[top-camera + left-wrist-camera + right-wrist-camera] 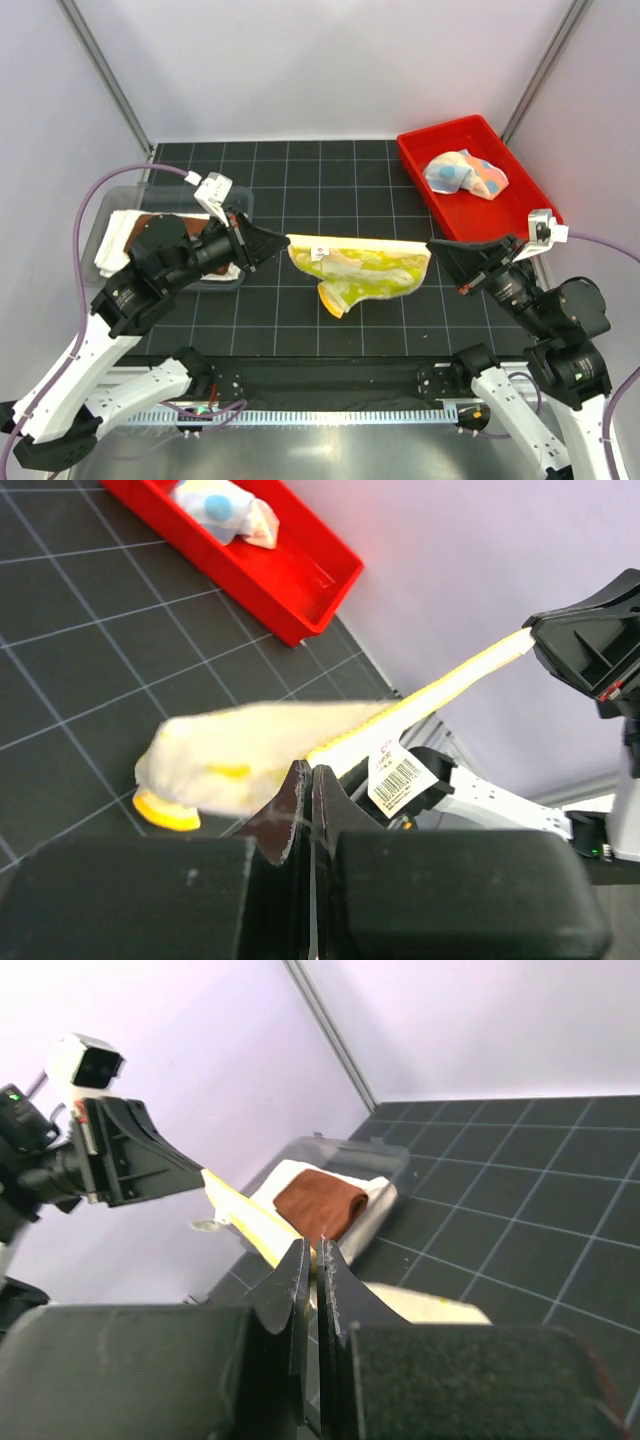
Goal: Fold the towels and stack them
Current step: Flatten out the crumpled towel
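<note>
The yellow towel with green print (360, 268) hangs stretched in the air between both grippers above the mat. My left gripper (283, 240) is shut on its left top corner; my right gripper (433, 248) is shut on its right top corner. In the left wrist view the towel (260, 755) sags below its taut edge, with a barcode tag (400, 777). In the right wrist view its edge (245, 1218) runs to the left gripper. The brown towel (320, 1203) lies folded on the cream-white towel (118, 235) in a clear tray. The pastel towel (465, 175) lies crumpled in the red bin.
The red bin (425, 150) stands at the back right, also in the left wrist view (300, 590). The clear tray (105, 205) sits at the left under my left arm. Frame posts rise at both back corners. The mat is a black grid.
</note>
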You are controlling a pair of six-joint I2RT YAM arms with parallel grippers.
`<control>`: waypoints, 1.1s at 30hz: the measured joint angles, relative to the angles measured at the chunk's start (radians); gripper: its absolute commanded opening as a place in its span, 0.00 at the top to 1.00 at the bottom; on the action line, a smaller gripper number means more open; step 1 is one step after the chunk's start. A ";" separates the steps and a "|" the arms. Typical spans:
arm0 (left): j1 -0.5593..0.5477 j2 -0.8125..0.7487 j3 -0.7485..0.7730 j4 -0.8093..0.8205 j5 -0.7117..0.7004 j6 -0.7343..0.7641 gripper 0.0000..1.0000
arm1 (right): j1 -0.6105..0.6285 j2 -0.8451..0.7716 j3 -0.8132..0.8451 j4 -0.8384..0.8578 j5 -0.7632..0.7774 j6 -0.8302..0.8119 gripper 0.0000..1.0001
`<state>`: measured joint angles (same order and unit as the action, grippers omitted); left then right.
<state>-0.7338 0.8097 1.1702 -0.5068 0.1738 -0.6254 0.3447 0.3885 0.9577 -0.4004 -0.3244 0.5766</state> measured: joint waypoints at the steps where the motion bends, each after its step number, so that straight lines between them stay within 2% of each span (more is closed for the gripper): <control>1: 0.000 0.002 0.003 0.008 0.008 -0.006 1.00 | 0.000 -0.003 0.002 0.016 -0.005 0.011 0.99; 7: 0.000 0.123 0.121 -0.020 -0.015 0.004 1.00 | -0.001 0.137 0.104 0.053 0.010 0.023 0.99; 11: 0.010 0.286 0.308 -0.084 -0.151 0.067 1.00 | -0.001 0.360 0.256 0.066 0.094 -0.042 0.99; 16: 0.186 0.539 0.507 -0.114 -0.229 0.127 1.00 | -0.005 0.728 0.435 0.117 0.148 -0.160 0.99; 20: 0.278 0.637 0.516 -0.124 -0.224 0.174 1.00 | -0.006 0.888 0.449 0.098 0.132 -0.209 0.99; 23: 0.273 0.597 0.463 -0.126 -0.166 0.199 1.00 | -0.007 0.867 0.418 0.067 0.085 -0.217 0.99; 25: 0.266 0.515 0.409 -0.118 -0.108 0.197 1.00 | -0.006 0.785 0.376 0.069 0.015 -0.216 0.99; 30: 0.246 0.194 0.207 -0.018 0.082 0.127 1.00 | 0.058 0.427 0.211 0.094 -0.161 -0.165 0.99; 33: 0.226 -0.033 0.036 0.061 0.183 0.030 1.00 | 0.097 0.201 0.072 0.200 -0.241 -0.058 0.99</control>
<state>-0.5076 0.7765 1.2060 -0.4454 0.3569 -0.5957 0.4416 0.5896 1.0294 -0.2008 -0.5659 0.5186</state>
